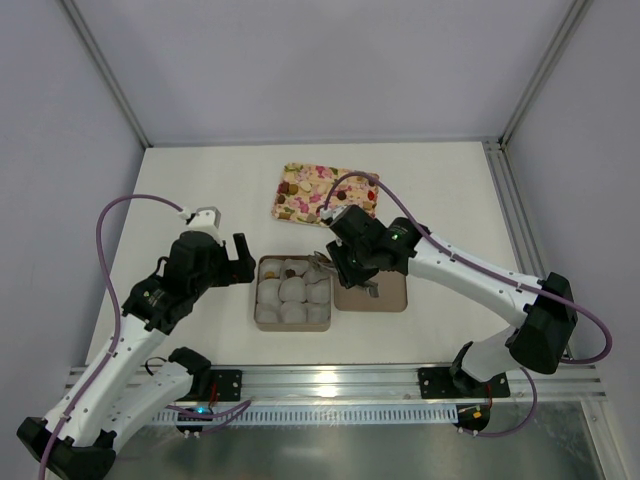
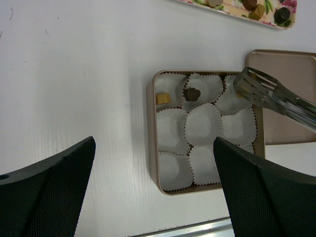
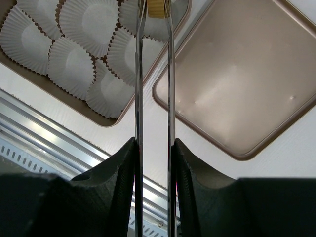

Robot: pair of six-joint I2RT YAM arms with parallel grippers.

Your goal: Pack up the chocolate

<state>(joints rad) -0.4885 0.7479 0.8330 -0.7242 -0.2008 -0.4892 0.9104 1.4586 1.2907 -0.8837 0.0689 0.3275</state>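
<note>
One dark bonbon point(image 2: 192, 93) sits in a white paper cup point(image 2: 210, 84) in the far middle of the box point(image 2: 152, 123). A tan bonbon point(image 2: 163, 98) lies in the box's far-left corner. Another tan piece point(image 3: 157, 7) shows between the tips of the metal tongs point(image 2: 276, 96) over the box's far-right cup; I cannot tell whether it is pinched or resting. More bonbons point(image 2: 252, 9) lie on the flowered tray point(image 1: 300, 212) beyond the box. The right fingers point(image 3: 123, 168) are clenched on the tongs. The left fingers point(image 2: 54, 182), left of the box, are spread wide and hold nothing. The lid point(image 3: 237, 84) lies on the bench point(image 2: 74, 74) just right of the box.

Left arm point(image 1: 105, 385), right arm point(image 1: 470, 275): white links, black joints, purple cables point(image 1: 135, 198); green light point(image 1: 397, 236) on right; left hand point(image 2: 153, 141) black, textured.
</note>
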